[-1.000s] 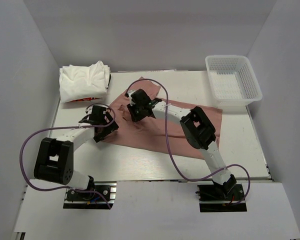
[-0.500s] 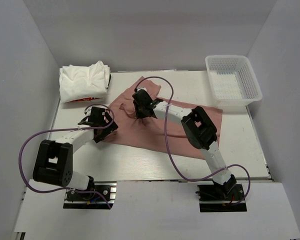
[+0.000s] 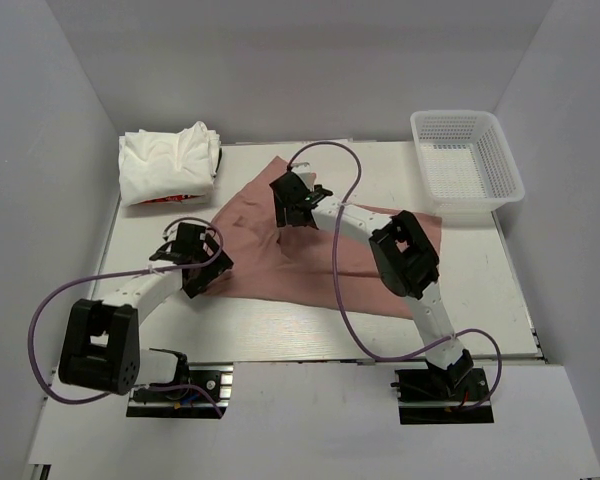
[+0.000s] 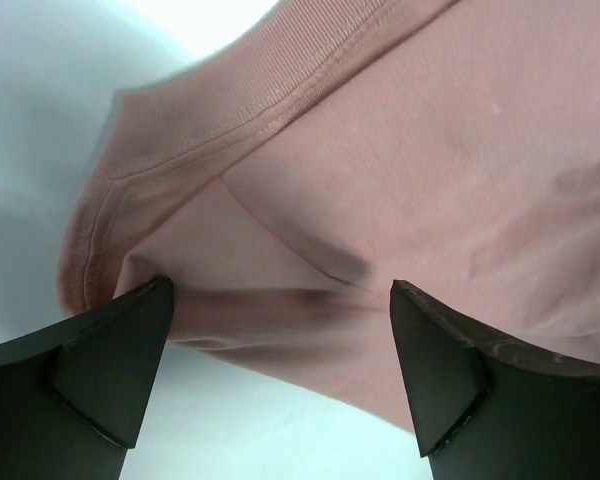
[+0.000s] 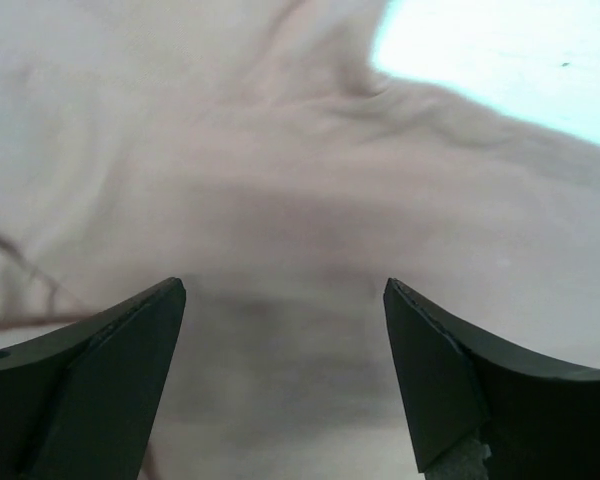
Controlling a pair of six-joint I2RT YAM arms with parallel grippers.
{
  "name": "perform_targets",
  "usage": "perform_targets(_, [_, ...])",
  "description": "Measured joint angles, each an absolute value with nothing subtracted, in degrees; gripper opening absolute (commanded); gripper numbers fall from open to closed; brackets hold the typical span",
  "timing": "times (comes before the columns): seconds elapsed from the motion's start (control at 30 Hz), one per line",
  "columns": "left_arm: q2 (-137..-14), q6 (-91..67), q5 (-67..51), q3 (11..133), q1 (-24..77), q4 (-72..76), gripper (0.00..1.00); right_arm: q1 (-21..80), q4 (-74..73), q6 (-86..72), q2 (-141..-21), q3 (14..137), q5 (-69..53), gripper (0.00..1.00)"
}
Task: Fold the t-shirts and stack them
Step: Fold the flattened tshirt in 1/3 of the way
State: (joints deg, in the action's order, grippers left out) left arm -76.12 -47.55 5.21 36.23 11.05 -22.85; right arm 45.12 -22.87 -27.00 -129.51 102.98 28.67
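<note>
A dusty pink t-shirt lies spread across the middle of the table. My left gripper hangs over the shirt's near left corner. It is open, and in the left wrist view a folded hem of pink cloth lies just ahead of its fingers. My right gripper hovers over the far part of the shirt. It is open too, with smooth pink cloth beneath it and nothing held. Folded white t-shirts, one showing red print, are piled at the back left.
A white plastic mesh basket stands at the back right corner. Purple cables loop from both arms, and the right arm's cable crosses the pink shirt. White walls close in the table on both sides and at the back.
My right gripper has opened and let go of the pink cloth, which now lies flatter. My left gripper has drifted slightly nearer, still open.
</note>
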Motion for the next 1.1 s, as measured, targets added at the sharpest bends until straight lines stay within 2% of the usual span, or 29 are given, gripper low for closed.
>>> perform_targets(0.2, [-68.7,-48.2,2.9,34.3,11.7,-35.6,1.0,45.1,-24.5,-25.7,-123.5,100.2,24.7,0.91])
perform_targets(0.3, [-62.4,-48.3,2.1,34.6,11.8,-41.6,1.0,45.1,-23.0,-26.0,-113.6,91.6,22.8,0.91])
perform_targets(0.43, [-57.2,-47.5,2.1,37.3,11.8,-43.6,1.0,44.6,-22.0,-28.8,-94.5,73.1,24.3,0.91])
perform_targets(0.6, [-64.6,-45.8,0.6,42.2,11.8,-38.9,1.0,40.4,-25.7,-34.8,-81.3,60.9,26.8,0.91])
perform_targets(0.77, [-78.4,-44.3,-2.0,43.8,11.8,-32.4,1.0,35.9,-29.0,-38.4,-79.6,50.2,25.1,0.91])
perform_targets(0.9, [-83.1,-43.8,-2.4,44.1,11.8,-30.8,1.0,33.3,-29.9,-38.9,-79.3,43.2,21.1,0.91])
perform_targets(1.1, [-83.2,-43.8,-2.0,43.6,11.8,-29.4,1.0,30.6,-27.3,-38.1,-85.1,45.7,19.6,0.91])
